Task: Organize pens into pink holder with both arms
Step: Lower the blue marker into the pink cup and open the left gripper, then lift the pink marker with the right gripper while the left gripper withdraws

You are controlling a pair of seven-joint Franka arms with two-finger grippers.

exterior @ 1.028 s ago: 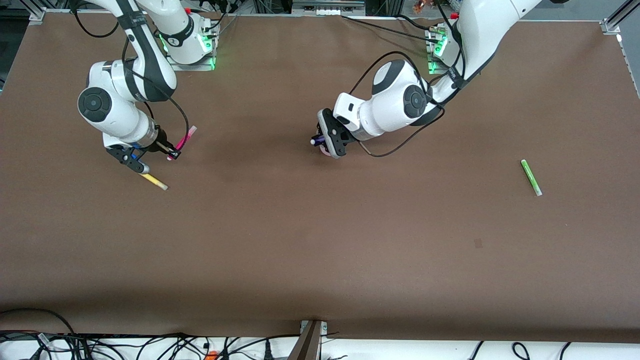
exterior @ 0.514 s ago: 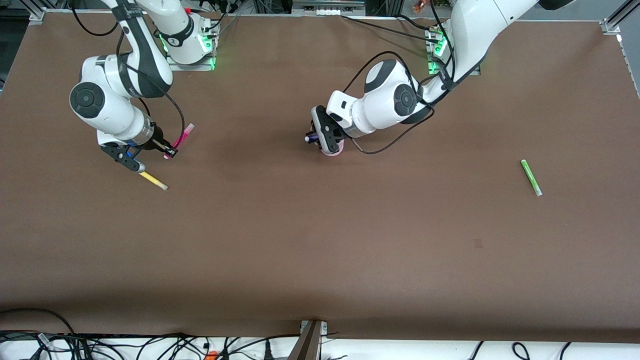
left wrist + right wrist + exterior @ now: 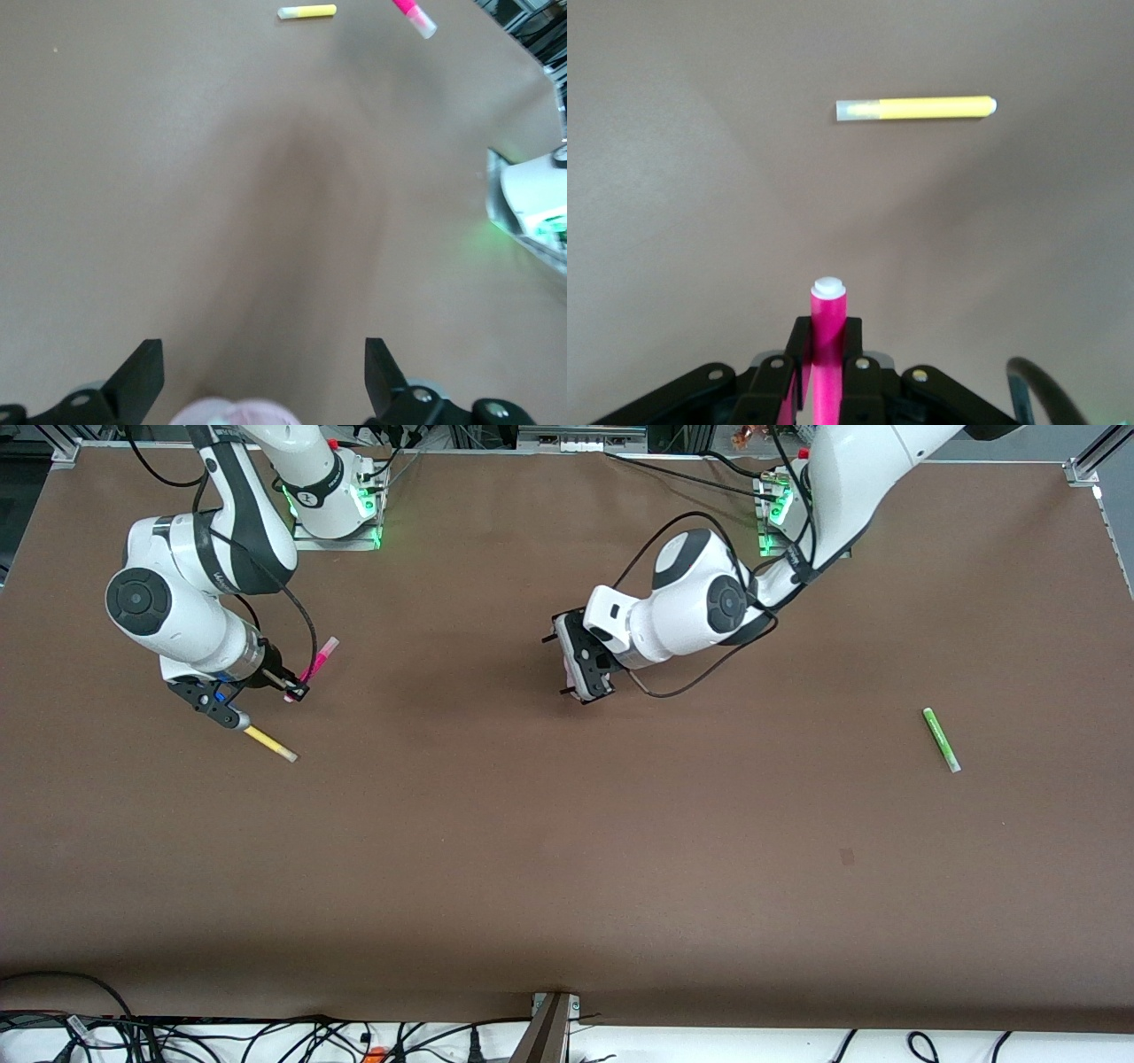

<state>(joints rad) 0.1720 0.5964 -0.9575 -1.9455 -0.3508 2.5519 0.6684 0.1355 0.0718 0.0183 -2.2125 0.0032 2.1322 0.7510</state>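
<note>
Two white robot arms reach over a brown table [image 3: 567, 850], seen from high up.

The right arm's gripper [image 3: 297, 688] is toward the right arm's end of the table, raised off the surface. Its fingers are clamped on a pink pen [image 3: 315, 666], which is gripped near its lower end and tilts upward away from the front camera. In the right wrist view the pink pen [image 3: 827, 354] stands between the closed fingers, its pale end showing above them.

A yellow pen [image 3: 270, 744] lies flat on the table just beside that gripper, a little nearer to the front camera. The right wrist view shows the yellow pen [image 3: 916, 108] lying apart from the gripper, touching nothing.

The left arm's gripper [image 3: 582, 666] hangs over the middle of the table, with its fingers spread wide and nothing between them. In the left wrist view its two black fingertips [image 3: 142, 372] stand well apart, and the rounded rim of the pink holder [image 3: 232, 413] shows low between them (only a sliver of it is visible). In the front view the gripper hides the holder.

A green pen [image 3: 941, 739] lies flat on the table toward the left arm's end, well apart from both grippers and alone.
</note>
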